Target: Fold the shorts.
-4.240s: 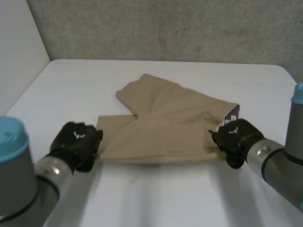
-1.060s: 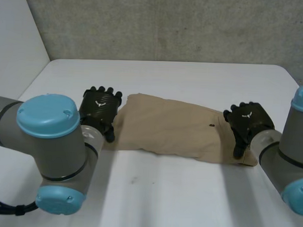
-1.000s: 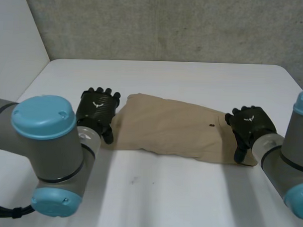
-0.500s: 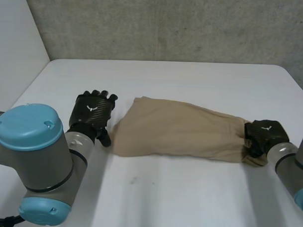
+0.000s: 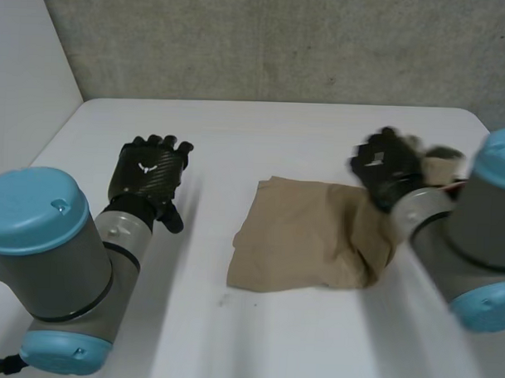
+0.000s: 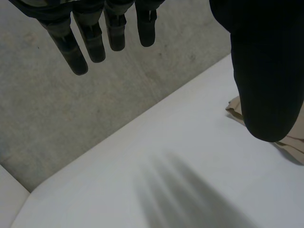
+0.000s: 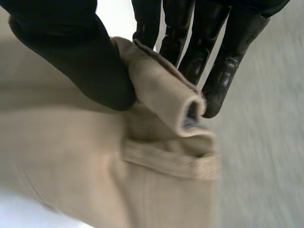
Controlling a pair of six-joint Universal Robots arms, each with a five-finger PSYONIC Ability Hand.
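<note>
Tan shorts [image 5: 305,236] lie folded on the white table [image 5: 255,338], right of the middle. My right hand [image 5: 388,167] has their right end lifted off the table. In the right wrist view the thumb [image 7: 90,71] and fingers [image 7: 209,71] pinch a thick fold of the shorts [image 7: 164,90], and the rest of the cloth hangs below the hand. My left hand [image 5: 147,173] hovers over bare table well left of the shorts, its fingers [image 6: 90,40] straight and holding nothing. A corner of the shorts [image 6: 235,105] peeks out beside that hand's thumb [image 6: 266,71].
A grey concrete wall [image 5: 274,40] stands behind the table's far edge, and a white wall [image 5: 23,98] closes the left side. Bare tabletop lies in front of the shorts and between them and my left hand.
My right hand has closed on the right end of the shorts, lifted it and carried it leftward, doubling the cloth over. The left hand has let go and lifted away.
</note>
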